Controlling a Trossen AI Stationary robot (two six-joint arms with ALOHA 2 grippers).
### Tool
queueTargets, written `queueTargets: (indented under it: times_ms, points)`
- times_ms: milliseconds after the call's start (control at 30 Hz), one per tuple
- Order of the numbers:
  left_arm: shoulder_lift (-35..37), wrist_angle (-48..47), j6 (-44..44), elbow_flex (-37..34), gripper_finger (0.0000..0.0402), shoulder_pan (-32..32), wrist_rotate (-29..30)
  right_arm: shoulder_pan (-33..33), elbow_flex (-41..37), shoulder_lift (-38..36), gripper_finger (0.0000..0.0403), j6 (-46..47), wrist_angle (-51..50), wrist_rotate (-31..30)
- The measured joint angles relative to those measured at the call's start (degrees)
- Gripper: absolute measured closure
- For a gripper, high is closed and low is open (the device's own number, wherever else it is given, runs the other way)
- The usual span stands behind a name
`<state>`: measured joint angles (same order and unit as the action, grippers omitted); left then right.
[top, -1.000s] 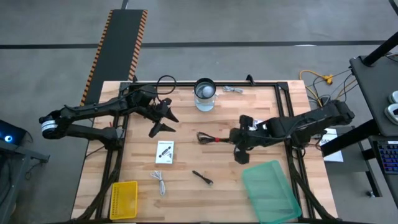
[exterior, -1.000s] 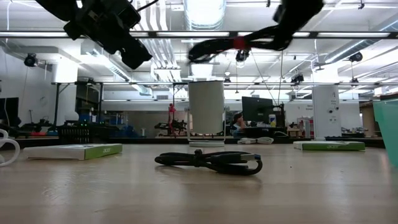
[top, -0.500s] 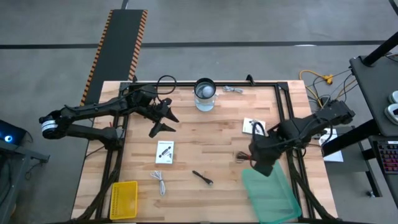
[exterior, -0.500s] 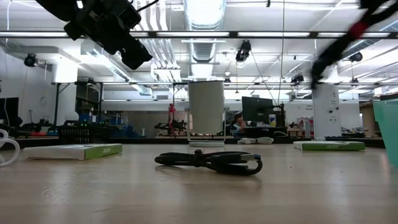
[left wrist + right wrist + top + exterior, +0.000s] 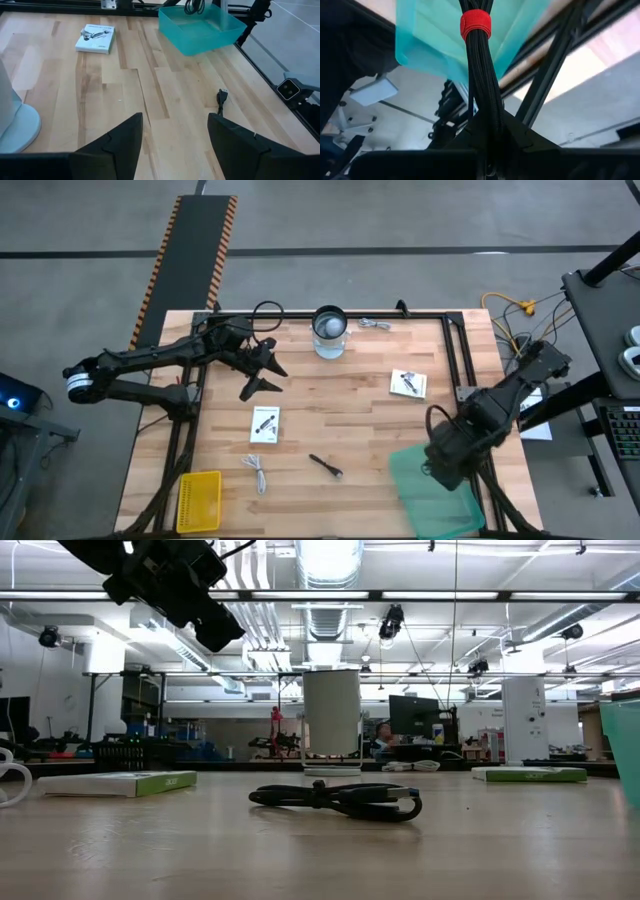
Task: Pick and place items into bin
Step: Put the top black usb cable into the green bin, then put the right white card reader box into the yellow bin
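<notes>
Black cable (image 5: 479,75) w/ red band hangs pinched in the right gripper (image 5: 445,463) over the teal bin (image 5: 437,510). Centre it above the bin before release so no loop catches the rim. Left gripper (image 5: 262,375) waits spread, table's far-left side.

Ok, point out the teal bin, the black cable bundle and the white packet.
teal bin (image 5: 200,30): left wrist view, inner floor.
black cable bundle (image 5: 476,22): right wrist view, red band.
white packet (image 5: 407,383): high view, printed face.
</notes>
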<state>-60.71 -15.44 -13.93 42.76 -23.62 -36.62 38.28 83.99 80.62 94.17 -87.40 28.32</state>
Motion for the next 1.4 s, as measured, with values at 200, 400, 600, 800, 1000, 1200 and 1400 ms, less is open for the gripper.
queueTargets:
  times_ms: [200,400,600,800,1000,1200,1400]
  points:
    - [0.0,0.0,0.0,0.0,0.0194,0.0,0.9,3.5,0.0,0.0,0.0372,7.5,1.3,0.0]
    - [0.0,0.0,0.0,0.0,0.0194,0.0,3.0,3.9,0.0,0.0,0.0336,9.8,2.8,-0.2]
    - [0.0,0.0,0.0,0.0,0.0194,0.0,3.0,3.8,0.0,0.1,0.0315,9.8,4.2,-1.3]
    - [0.0,0.0,0.0,0.0,0.0194,0.0,3.0,3.8,-0.1,0.1,0.0306,6.5,4.2,-6.9]
    - [0.0,0.0,0.0,0.0,0.0194,0.0,3.1,3.6,-0.1,0.1,0.0310,-6.1,4.6,-30.4]
    - [0.0,0.0,0.0,0.0,0.0194,0.0,3.1,3.0,-0.5,0.1,0.0319,-27.6,11.6,-61.1]
    - [0.0,0.0,0.0,0.0,0.0194,0.0,3.1,2.3,-2.2,1.3,0.0331,-47.6,17.3,-85.3]
